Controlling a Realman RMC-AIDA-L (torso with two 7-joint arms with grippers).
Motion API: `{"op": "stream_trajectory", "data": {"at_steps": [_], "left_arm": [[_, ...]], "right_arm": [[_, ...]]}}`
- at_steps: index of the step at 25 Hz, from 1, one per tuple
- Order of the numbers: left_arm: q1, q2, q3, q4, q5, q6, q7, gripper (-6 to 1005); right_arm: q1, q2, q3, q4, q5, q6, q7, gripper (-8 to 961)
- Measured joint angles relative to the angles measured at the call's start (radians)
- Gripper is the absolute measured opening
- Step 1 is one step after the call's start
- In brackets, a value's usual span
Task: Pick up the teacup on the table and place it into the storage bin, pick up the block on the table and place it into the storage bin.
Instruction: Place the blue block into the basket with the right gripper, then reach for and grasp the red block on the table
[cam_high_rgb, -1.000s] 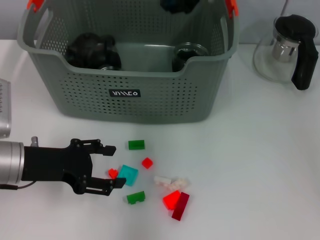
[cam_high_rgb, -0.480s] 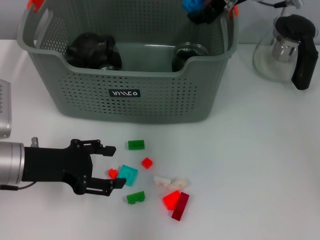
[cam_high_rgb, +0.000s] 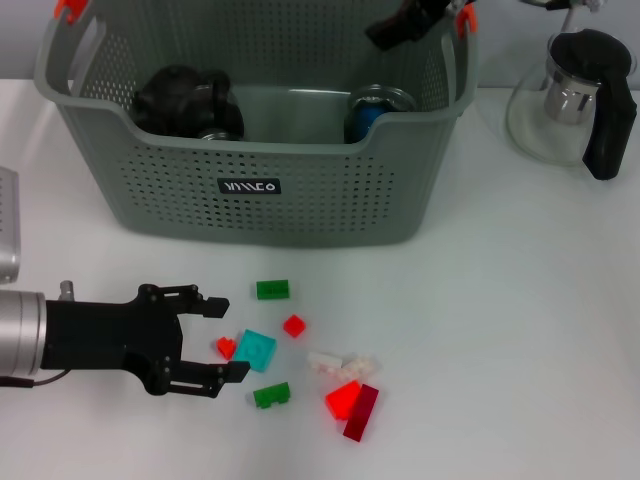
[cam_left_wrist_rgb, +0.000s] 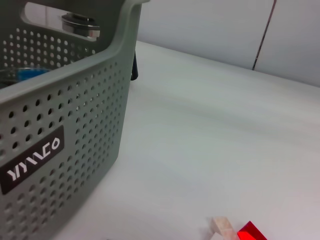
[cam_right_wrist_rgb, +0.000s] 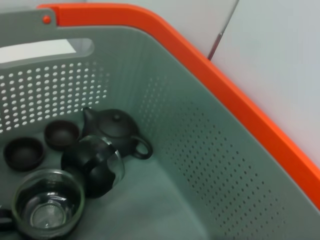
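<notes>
White table (cam_high_rgb: 520, 330): left pincer (cam_high_rgb: 222, 336) open near small red block (cam_high_rgb: 226, 347); light, rigid, pinch flat sides. Right pincer (cam_high_rgb: 405, 25) over storage bin (cam_high_rgb: 250, 215), state unclear.

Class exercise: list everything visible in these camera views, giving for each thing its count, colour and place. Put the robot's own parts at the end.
storage bin: one, grey-green with orange clips, far centre of table.
dark teaware: a black teapot, two small dark cups and glass vessels, inside the bin.
blue block: one, in the bin beside a glass vessel.
glass teapot: one, clear with black handle, on the table right of the bin.
loose blocks: about nine, green, red, teal, pale and dark red, on the table before the bin.
left tool: black, open, beside the small red and teal blocks.
right tool: dark, over the bin's far right corner.
</notes>
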Motion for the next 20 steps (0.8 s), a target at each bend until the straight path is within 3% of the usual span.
{"op": "stream_trajectory", "data": {"at_steps": [3, 7, 13, 16, 20], "left_arm": [[0.003, 0.000, 0.000, 0.000, 0.000, 0.002, 0.000, 847], [0.007, -0.001, 0.000, 0.004, 0.001, 0.006, 0.001, 846], [0.014, -0.002, -0.001, 0.005, 0.001, 0.006, 0.008, 846], [0.015, -0.002, -0.003, 0.002, 0.001, 0.006, 0.015, 846], [0.016, -0.001, -0.003, 0.003, 0.001, 0.006, 0.018, 846]], "right_arm": [[-0.005, 0.000, 0.006, -0.020, 0.006, -0.005, 0.001, 658], [-0.056, 0.006, 0.004, -0.142, 0.084, -0.091, -0.025, 738], [-0.190, -0.006, 0.029, -0.393, 0.389, -0.408, -0.136, 905], [-0.258, -0.006, 0.031, -0.504, 0.477, -0.571, -0.173, 898], [-0.317, 0.003, -0.002, -0.583, 0.477, -0.760, -0.196, 891]]}}
